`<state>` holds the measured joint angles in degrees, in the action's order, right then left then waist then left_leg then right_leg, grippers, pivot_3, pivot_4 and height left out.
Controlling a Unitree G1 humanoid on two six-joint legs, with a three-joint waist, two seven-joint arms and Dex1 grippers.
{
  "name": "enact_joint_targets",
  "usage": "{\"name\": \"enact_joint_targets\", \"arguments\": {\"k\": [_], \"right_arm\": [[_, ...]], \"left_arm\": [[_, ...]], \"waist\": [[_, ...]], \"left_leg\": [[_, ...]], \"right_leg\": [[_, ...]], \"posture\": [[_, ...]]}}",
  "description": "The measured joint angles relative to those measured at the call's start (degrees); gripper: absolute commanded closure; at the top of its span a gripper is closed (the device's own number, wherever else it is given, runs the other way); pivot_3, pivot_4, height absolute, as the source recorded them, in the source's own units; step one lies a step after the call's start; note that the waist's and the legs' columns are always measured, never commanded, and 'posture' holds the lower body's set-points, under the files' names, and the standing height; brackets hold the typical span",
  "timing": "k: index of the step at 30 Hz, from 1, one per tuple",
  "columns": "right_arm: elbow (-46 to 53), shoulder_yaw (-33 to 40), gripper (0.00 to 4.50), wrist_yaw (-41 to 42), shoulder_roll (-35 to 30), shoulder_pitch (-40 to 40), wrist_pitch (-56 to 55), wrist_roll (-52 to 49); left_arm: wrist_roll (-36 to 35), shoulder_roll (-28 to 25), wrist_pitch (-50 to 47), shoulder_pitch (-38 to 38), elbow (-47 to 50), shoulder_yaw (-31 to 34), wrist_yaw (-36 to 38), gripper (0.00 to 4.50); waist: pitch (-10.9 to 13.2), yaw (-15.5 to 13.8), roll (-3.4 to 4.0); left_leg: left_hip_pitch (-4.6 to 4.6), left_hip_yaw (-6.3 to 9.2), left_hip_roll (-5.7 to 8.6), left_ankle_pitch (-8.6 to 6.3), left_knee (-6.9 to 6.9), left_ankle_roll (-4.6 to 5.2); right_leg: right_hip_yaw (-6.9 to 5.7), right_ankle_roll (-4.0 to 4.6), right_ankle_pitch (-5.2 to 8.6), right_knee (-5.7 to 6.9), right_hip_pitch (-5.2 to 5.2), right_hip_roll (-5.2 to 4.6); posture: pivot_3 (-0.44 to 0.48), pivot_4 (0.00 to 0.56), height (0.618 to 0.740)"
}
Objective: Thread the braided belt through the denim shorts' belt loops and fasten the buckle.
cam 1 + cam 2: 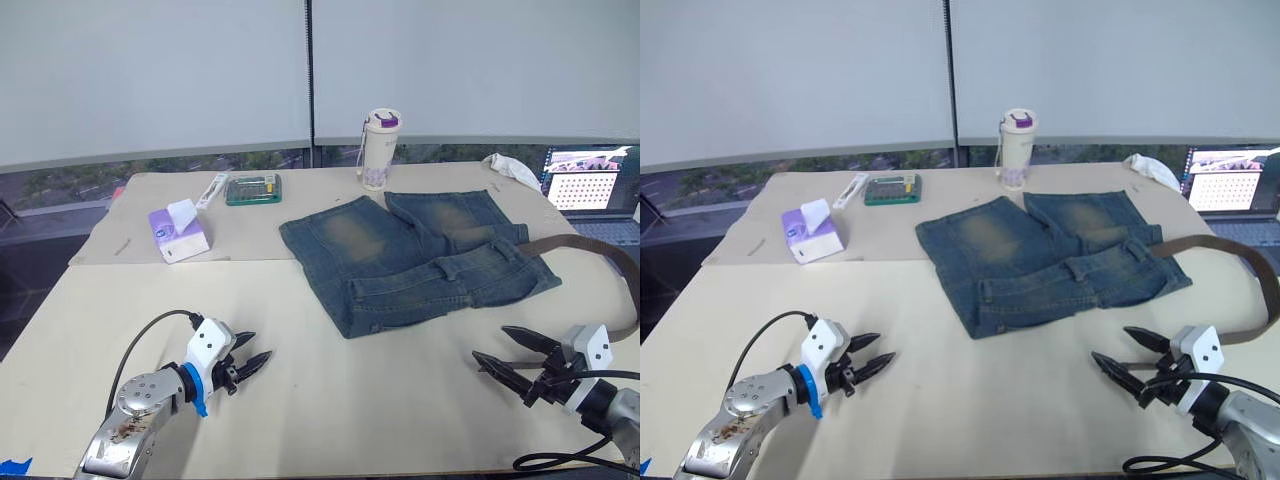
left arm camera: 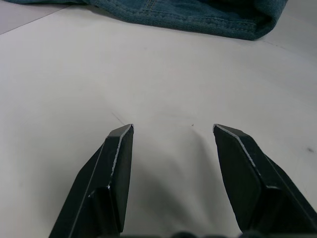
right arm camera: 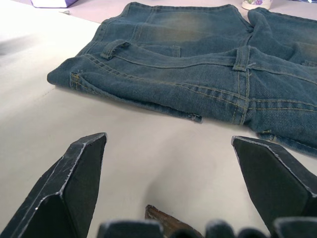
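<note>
The denim shorts [image 1: 420, 258] lie flat right of the table's middle, waistband toward me. Belt loops [image 3: 115, 48] [image 3: 241, 59] stand along the waistband. The braided belt [image 1: 575, 243] runs from the shorts' right side, curves along the table's right edge and comes back toward my right gripper [image 1: 490, 343]. A brown belt end [image 3: 163, 218] lies just under that gripper, which is open and holds nothing, a short way in front of the waistband. My left gripper [image 1: 258, 347] hovers open over bare table at the near left, well apart from the shorts [image 2: 198, 15].
At the back stand a purple tissue box [image 1: 178, 232], a green case [image 1: 253, 188], a white bottle with a purple lid [image 1: 379, 148] and a white cloth [image 1: 512, 168]. A laptop [image 1: 590, 185] sits at the far right. A table seam [image 1: 150, 262] runs across the left.
</note>
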<state>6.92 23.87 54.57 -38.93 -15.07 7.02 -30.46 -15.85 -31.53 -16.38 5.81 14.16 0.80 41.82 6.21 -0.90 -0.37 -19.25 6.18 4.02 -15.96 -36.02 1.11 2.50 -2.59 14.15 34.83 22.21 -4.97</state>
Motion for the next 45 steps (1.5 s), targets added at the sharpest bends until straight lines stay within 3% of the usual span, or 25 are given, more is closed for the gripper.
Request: {"name": "enact_joint_targets", "arguments": {"k": [14,20,25,30,35,42,44,45], "right_arm": [[-0.4,-0.5,0.04,-6.1,-1.5,4.3,2.9,5.2],[-10.3,-11.8,0.04,-9.0,-12.7,19.1,3.8,21.2],[-25.0,-23.1,0.04,-7.9,-13.3,31.9,-1.2,31.1],[-39.5,-29.0,0.04,-7.5,-11.7,44.7,-8.2,37.5],[-47.2,-31.4,1.51,-5.8,-8.5,50.5,-13.1,39.3],[-44.3,-32.3,3.97,-1.6,-5.6,50.0,-12.9,39.1],[-40.3,-32.7,4.41,-0.6,-4.4,48.7,-12.4,39.1],[-36.8,-33.3,4.41,0.2,-3.8,47.4,-11.4,39.1]], "left_arm": [[-1.8,-1.5,1.3,-3.5,-1.8,0.4,6.3,1.79],[-6.5,-4.7,-1.3,-9.3,-0.4,1.4,10.6,1.79],[-7.9,-6.4,-2.8,-13.0,0.3,0.9,13.5,1.79],[-9.4,-8.1,-4.5,-16.4,1.5,0.7,15.2,1.79],[-10.5,-9.2,-6.1,-17.1,2.8,0.8,15.6,1.79],[-10.5,-9.2,-6.1,-17.1,2.8,0.8,15.1,1.79],[-10.4,-9.2,-6.1,-17.1,2.9,0.8,15.1,1.79],[-10.4,-9.2,-6.1,-17.1,2.9,0.7,15.1,1.79]], "waist": [[0.0,0.3,0.05],[0.0,0.3,0.11],[0.0,0.4,0.11],[0.0,1.0,0.14],[0.0,1.8,0.11],[0.0,2.6,0.12],[0.0,2.8,0.14],[0.0,2.9,0.16]], "left_leg": [[0.01,-0.05,0.01,0.00,-0.01,0.00],[0.04,-0.08,0.02,0.02,-0.03,-0.02],[0.03,-0.14,0.02,0.03,-0.05,-0.03],[0.07,-0.14,0.00,0.04,-0.02,-0.04],[0.08,-0.12,-0.10,0.05,0.00,-0.06],[0.14,-0.14,-0.50,0.03,0.06,-0.08],[0.14,-0.14,-0.59,0.02,0.09,-0.09],[0.16,-0.12,-0.65,0.02,0.11,-0.10]], "right_leg": [[0.01,0.00,0.00,0.05,0.03,0.02],[-0.08,0.02,-0.01,0.04,0.02,0.23],[-0.03,0.04,-0.02,0.03,0.03,0.22],[-0.02,0.07,-0.04,0.03,0.01,0.26],[0.03,0.09,-0.05,0.05,0.02,0.32],[0.09,0.22,-0.13,0.07,0.05,0.61],[0.08,0.24,-0.14,0.09,0.07,0.63],[0.07,0.25,-0.15,0.12,0.06,0.63]], "posture": [[0.000,0.150,0.740],[0.000,0.150,0.740],[0.000,0.150,0.740],[0.000,0.150,0.740],[0.000,0.150,0.740],[0.000,0.150,0.740],[0.000,0.150,0.740],[0.000,0.150,0.740]]}}
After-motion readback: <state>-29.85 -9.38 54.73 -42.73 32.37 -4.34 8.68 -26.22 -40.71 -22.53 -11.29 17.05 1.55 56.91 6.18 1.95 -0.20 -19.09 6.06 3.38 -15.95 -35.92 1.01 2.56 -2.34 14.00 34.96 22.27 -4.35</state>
